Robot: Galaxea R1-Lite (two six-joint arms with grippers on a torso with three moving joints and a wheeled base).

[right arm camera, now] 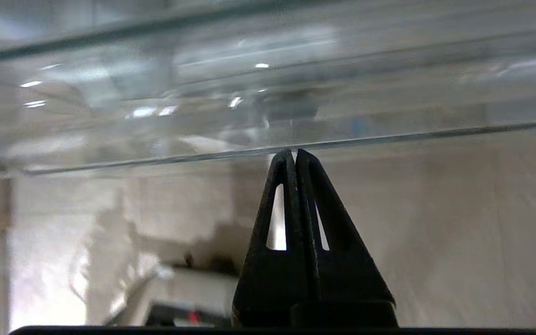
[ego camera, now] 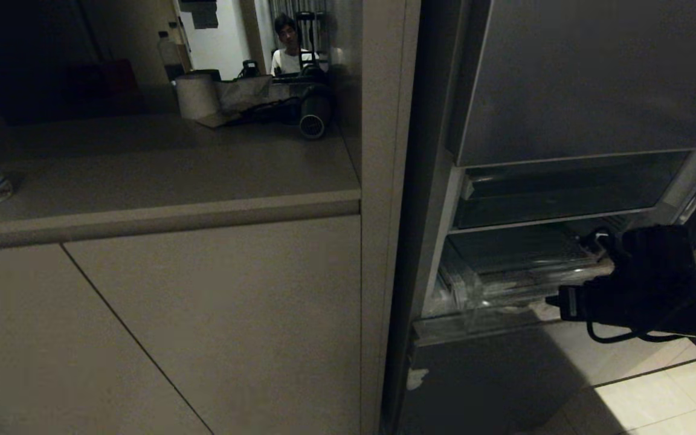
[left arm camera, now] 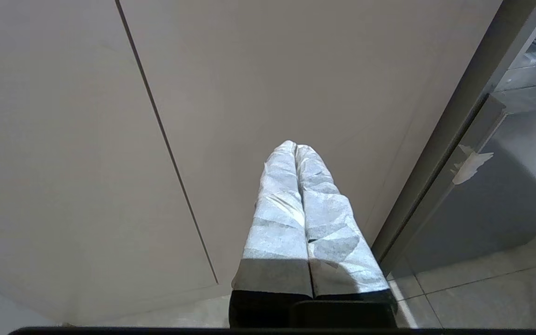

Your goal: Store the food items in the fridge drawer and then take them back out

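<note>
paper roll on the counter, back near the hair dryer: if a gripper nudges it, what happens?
The paper roll stands upright on its flat end on the counter, so a low nudge would probably slide it rather than roll it. It looks taller than wide, so a push near the top may tip it, and then it could roll. Likely light and soft-sided, denting under a tight grip.

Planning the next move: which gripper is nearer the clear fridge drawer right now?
Right. The right gripper, fingers shut, is up against the clear fridge drawer in the open fridge. The left gripper, also shut, hangs in front of the beige cabinet door, off to the drawer's side.
</note>
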